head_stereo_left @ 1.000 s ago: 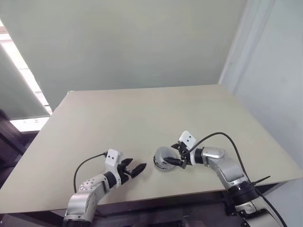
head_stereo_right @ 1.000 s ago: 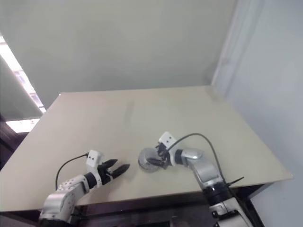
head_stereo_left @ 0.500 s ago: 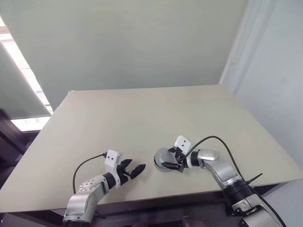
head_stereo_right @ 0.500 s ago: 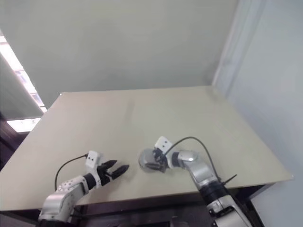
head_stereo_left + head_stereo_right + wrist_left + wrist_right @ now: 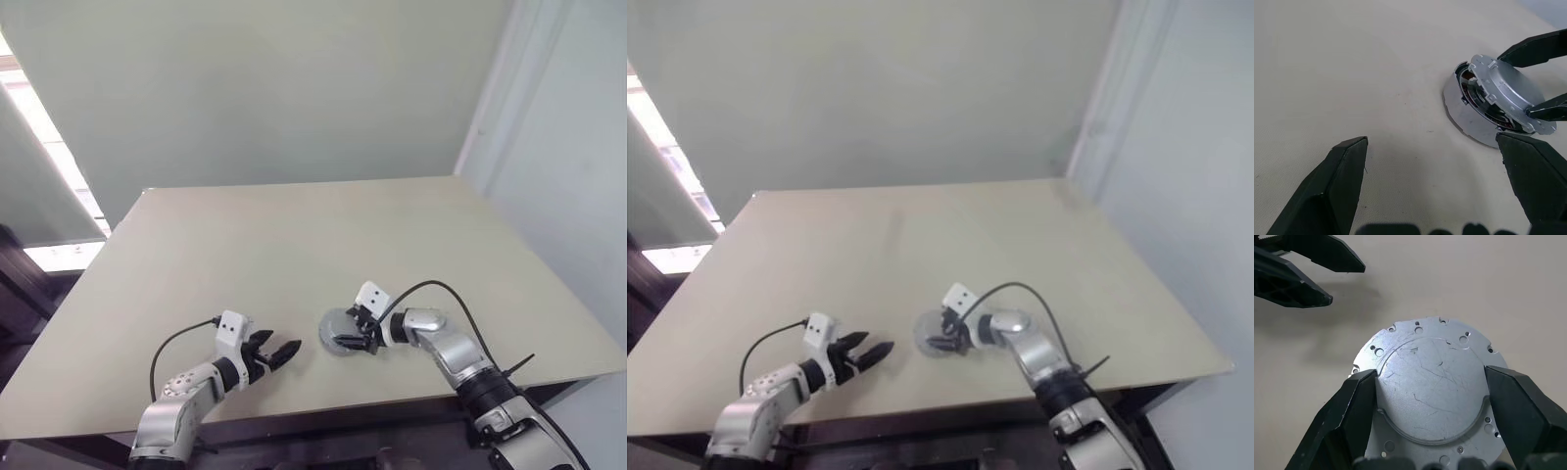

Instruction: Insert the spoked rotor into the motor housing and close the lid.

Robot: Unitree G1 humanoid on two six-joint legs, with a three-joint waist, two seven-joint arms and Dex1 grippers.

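The right gripper (image 5: 1430, 396) pinched the lid (image 5: 1506, 93) tilted over the shiny rotor (image 5: 1469, 117) near the table's (image 5: 294, 235) front edge, seemingly not seated, so it risked jamming crooked, while the left gripper (image 5: 279, 352) gaped empty.

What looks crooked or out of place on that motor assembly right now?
The lid sits tilted on the motor housing, one edge raised so the copper windings show in the gap. The right gripper has its fingers on the lid's rim; it isn't seated flat yet.
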